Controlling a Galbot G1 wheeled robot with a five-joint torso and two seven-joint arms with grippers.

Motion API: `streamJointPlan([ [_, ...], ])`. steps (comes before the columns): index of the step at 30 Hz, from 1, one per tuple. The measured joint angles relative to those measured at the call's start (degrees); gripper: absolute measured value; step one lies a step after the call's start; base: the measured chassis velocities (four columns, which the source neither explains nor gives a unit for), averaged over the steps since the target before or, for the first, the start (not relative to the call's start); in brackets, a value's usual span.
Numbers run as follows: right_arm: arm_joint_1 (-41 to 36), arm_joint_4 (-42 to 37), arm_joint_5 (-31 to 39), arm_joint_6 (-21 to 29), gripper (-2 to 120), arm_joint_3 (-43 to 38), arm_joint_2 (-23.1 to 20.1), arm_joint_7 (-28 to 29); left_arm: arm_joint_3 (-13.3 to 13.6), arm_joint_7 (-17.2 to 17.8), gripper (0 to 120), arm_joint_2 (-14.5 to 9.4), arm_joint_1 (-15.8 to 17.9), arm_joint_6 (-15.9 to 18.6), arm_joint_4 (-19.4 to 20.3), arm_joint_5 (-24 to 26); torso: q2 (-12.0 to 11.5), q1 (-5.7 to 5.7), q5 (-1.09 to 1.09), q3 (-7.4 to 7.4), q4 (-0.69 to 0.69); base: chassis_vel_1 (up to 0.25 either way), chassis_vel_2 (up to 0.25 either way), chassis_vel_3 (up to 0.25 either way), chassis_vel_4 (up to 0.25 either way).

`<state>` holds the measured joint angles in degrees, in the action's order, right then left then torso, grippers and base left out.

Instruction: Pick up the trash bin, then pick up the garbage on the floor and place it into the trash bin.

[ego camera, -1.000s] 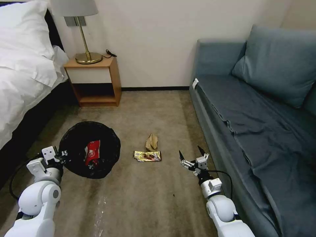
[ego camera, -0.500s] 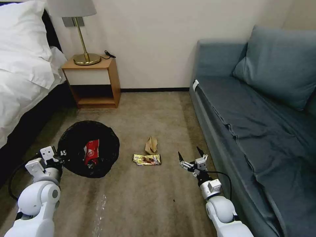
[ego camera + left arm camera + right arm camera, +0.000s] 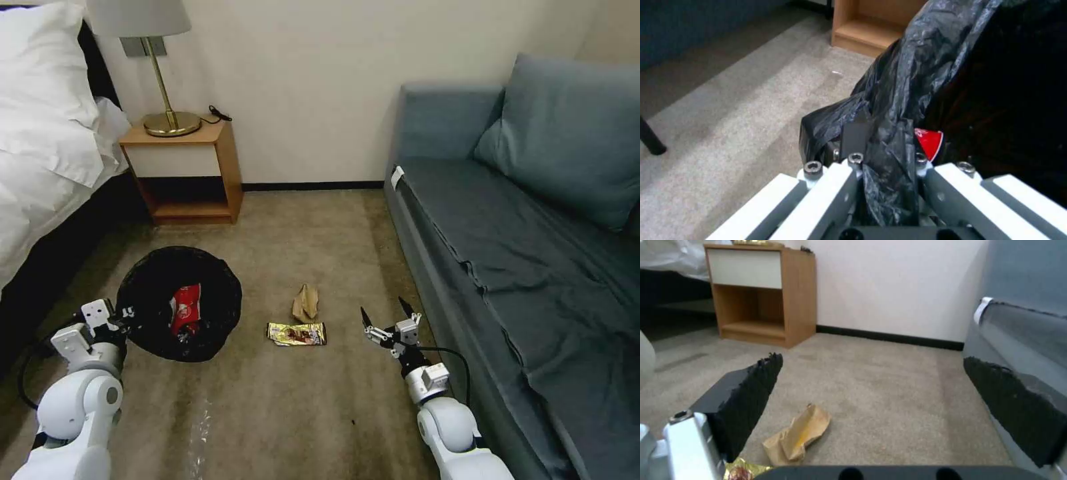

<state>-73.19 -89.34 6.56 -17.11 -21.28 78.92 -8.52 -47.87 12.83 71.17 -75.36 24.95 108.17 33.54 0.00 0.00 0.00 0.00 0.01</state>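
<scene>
The trash bin (image 3: 150, 293), lined with a black bag, hangs at the left with a red-and-white snack packet (image 3: 187, 308) inside. My left gripper (image 3: 125, 313) is shut on the bin's rim; the wrist view shows its fingers (image 3: 856, 136) clamping the black liner (image 3: 907, 86). On the carpet lie a tan paper wad (image 3: 306, 303) and a shiny gold wrapper (image 3: 297, 333). My right gripper (image 3: 385, 315) stands open above the floor, just right of the wrapper. From the right wrist, the paper wad (image 3: 798, 436) sits between its fingers (image 3: 751, 396), with the gold wrapper (image 3: 744, 470) at the edge.
A blue sofa (image 3: 520, 227) runs along the right. A wooden nightstand (image 3: 183, 167) with a brass lamp (image 3: 160, 73) stands by the wall, and a white-sheeted bed (image 3: 40, 153) fills the left. Open carpet (image 3: 300, 407) lies in front.
The whole view has shifted slightly, so the camera has moved. Both arms keep their poses, the bin stays held, and the litter lies where it was.
</scene>
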Motion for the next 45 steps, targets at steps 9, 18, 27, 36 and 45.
streamJointPlan([
  [9, -0.3, 0.4, 0.0, -0.3, 100, -0.1, 0.0, -0.3, 0.0, 0.0, 2, 0.0, 0.5, 0.0, -0.1, 0.0, 0.0, 0.00, 0.00, 0.00, -0.01, -0.087, 0.078, 0.076, -0.083],
  [18, -0.7, 0.9, 0.2, -0.7, 100, 0.3, 0.1, -0.4, 0.0, 0.1, 2, 0.2, 0.0, 0.0, 0.2, 0.0, 0.0, 0.00, 0.00, 0.00, 0.00, -0.063, 0.072, 0.070, -0.061],
  [27, -1.0, 1.0, 0.2, -0.8, 100, 0.4, 0.1, -0.5, -0.1, 0.2, 2, -0.1, -0.1, 0.3, 0.9, 0.1, 0.0, 0.00, 0.00, 0.00, -0.01, -0.062, 0.078, 0.069, -0.081],
  [36, -1.3, 1.3, 0.2, -1.5, 100, 0.5, -0.1, -1.4, 0.1, 1.9, 2, 0.7, -0.5, 2.5, 2.6, 2.7, 0.0, 0.00, 0.00, 0.00, -0.01, -0.082, 0.067, 0.078, -0.072],
  [45, -1.3, 1.3, 1.8, -4.6, 100, 1.0, 0.1, -2.3, 0.3, 2.7, 2, 1.4, -0.7, 3.5, 4.0, 2.7, 0.0, 0.00, 0.00, 0.00, -0.01, -0.073, 0.071, 0.069, -0.067],
])
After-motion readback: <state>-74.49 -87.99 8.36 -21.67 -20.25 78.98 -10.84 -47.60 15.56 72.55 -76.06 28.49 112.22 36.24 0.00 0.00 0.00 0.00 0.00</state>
